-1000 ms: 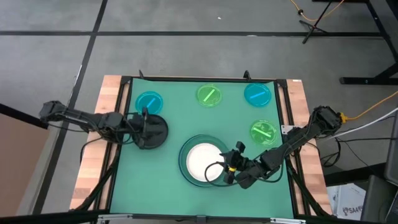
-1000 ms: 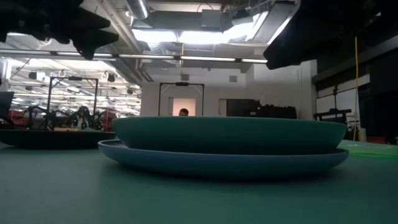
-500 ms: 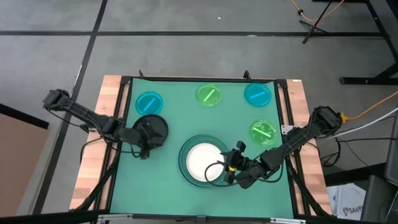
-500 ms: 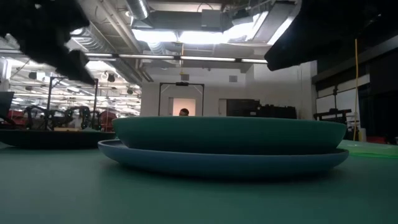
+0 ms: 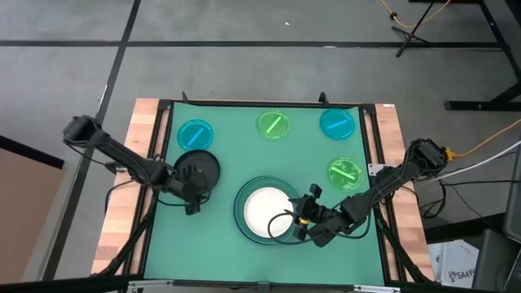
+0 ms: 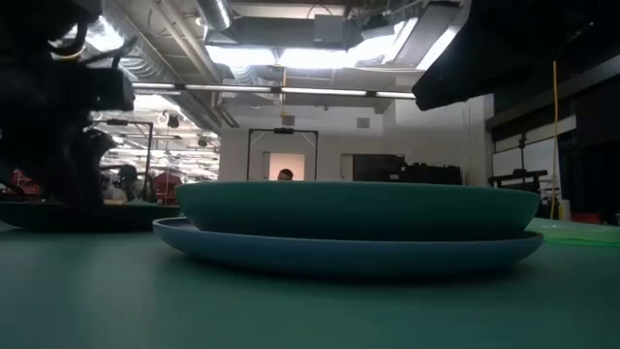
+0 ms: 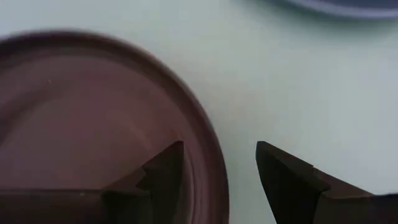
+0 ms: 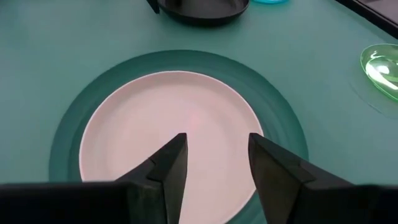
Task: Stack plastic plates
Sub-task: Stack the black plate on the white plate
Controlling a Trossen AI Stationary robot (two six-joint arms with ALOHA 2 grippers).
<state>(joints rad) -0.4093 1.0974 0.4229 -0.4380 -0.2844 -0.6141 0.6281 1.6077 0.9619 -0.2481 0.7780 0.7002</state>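
Observation:
A white plate [image 5: 265,209] lies in a dark-green plate [image 6: 358,207], which rests on a blue plate [image 6: 349,252] at the table's near middle. A black plate [image 5: 203,165] lies flat on the mat to the left of the stack. My left gripper [image 7: 217,149] is open at the black plate's near rim [image 7: 214,174], one finger over the inside and one over the mat outside. My right gripper [image 8: 216,140] is open and hovers over the white plate's [image 8: 168,124] right side. My left gripper stands astride the black plate's near rim [image 7: 214,174], coming down from above. I cannot tell whether either finger touches it. The plate lies flat on the mat.
Small plates lie along the far side: cyan [image 5: 195,133], lime-green [image 5: 273,124], cyan [image 5: 336,124]. Another lime-green one [image 5: 345,172] sits right of the stack. Wooden strips and black rails border the green mat [image 5: 212,244], which is bare near the front left.
My left gripper has moved from above the black plate toward the table's near edge and come down to the plate's near rim, its arm swinging round. The plates and my right arm have kept still.

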